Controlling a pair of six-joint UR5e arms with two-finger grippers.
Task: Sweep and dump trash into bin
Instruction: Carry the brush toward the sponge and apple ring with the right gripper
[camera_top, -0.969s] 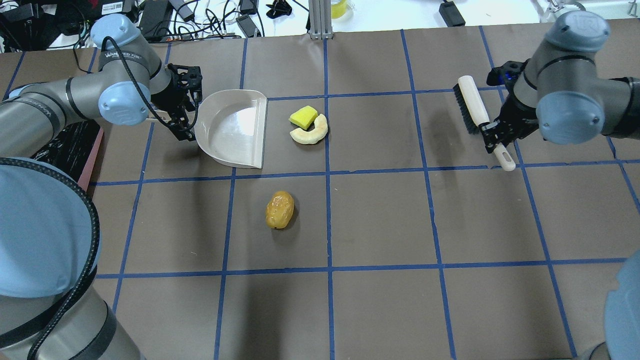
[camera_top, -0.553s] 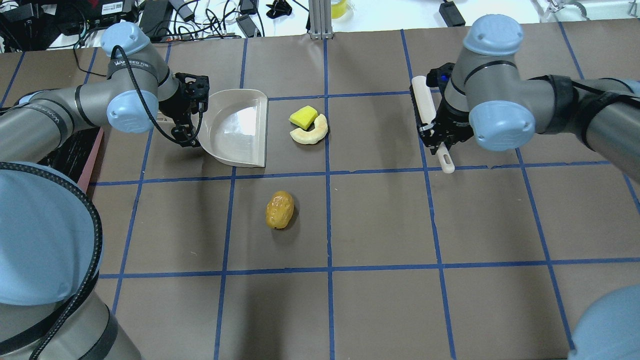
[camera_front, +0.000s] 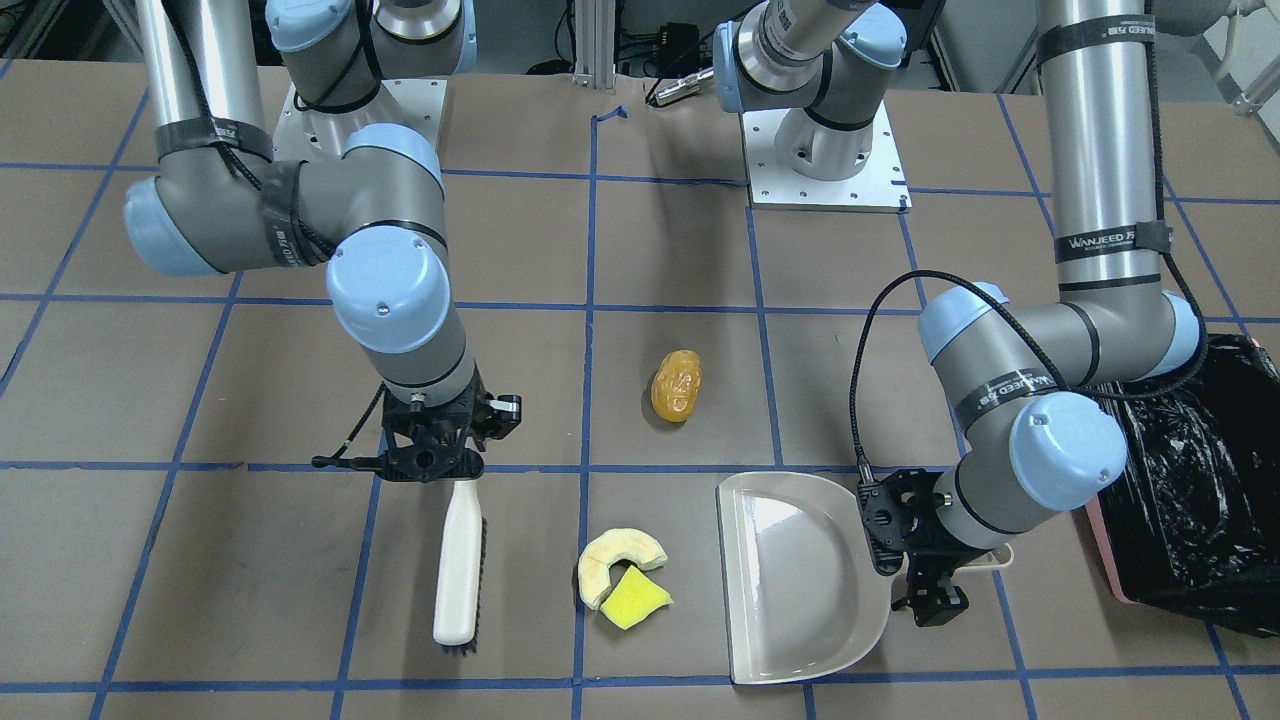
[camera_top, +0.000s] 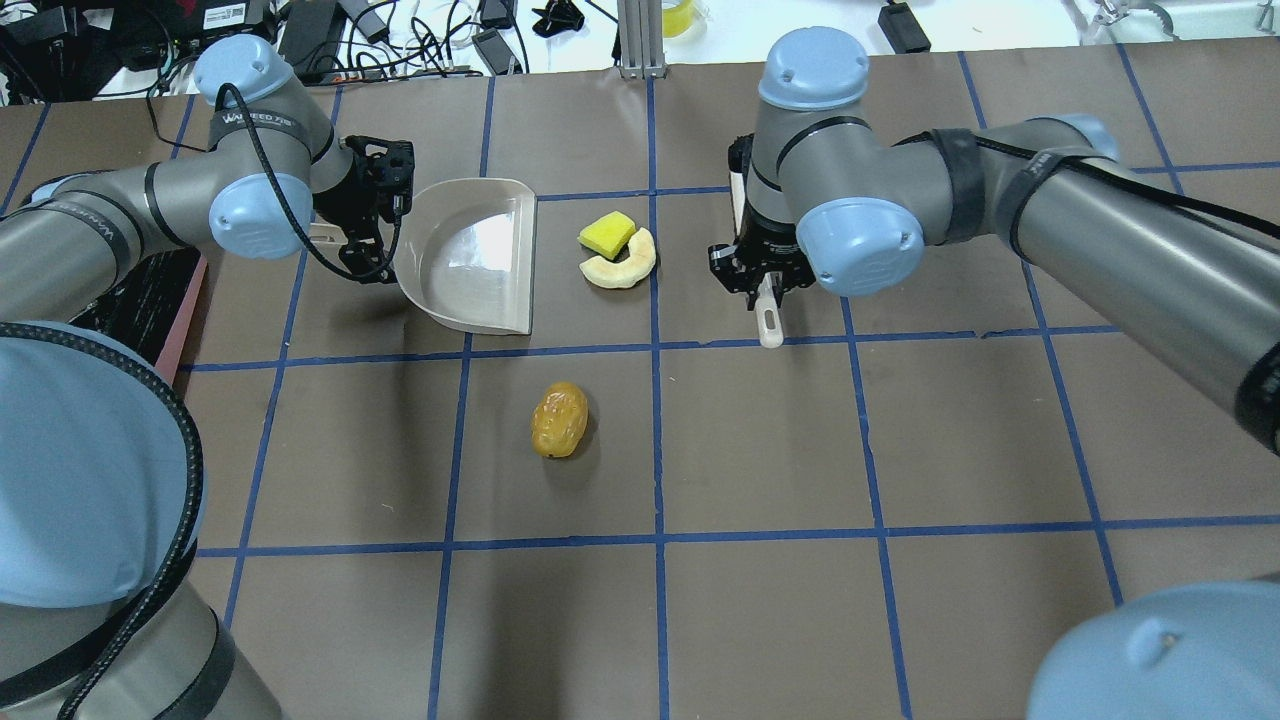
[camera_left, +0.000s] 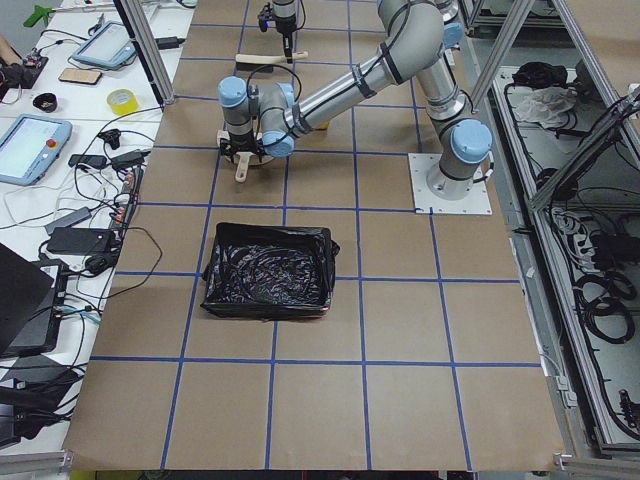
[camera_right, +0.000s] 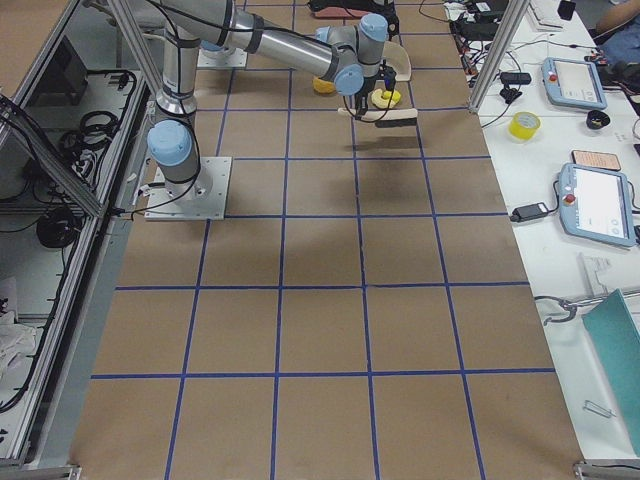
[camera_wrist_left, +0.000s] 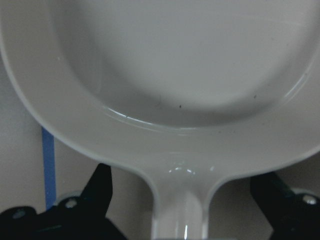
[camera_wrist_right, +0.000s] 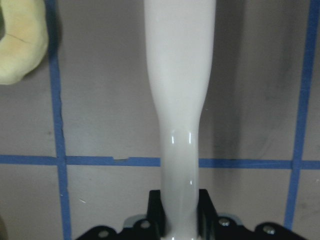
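The golden-brown potato-like lump (camera_top: 559, 420) lies alone in the middle of the table. The pale crescent (camera_top: 625, 265) and the yellow-green wedge (camera_top: 606, 233) touch each other between the dustpan and the brush. My left gripper (camera_top: 372, 235) is open around the handle of the off-white dustpan (camera_top: 470, 255), whose open edge faces the trash. My right gripper (camera_top: 762, 278) is shut on the white handle of the brush (camera_front: 460, 570), just right of the crescent, bristles toward it. The bin (camera_front: 1190, 500), pink with a black bag, stands on my left beyond the dustpan.
The brown table cover has a grid of blue tape lines (camera_top: 655, 440). Cables and power bricks (camera_top: 330, 35) lie past the far edge. In the right wrist view the crescent (camera_wrist_right: 22, 45) shows left of the brush handle (camera_wrist_right: 179, 100).
My right arm has swung left across the table with the brush, from the far right to just beside the crescent and wedge. The left arm and dustpan have barely shifted.
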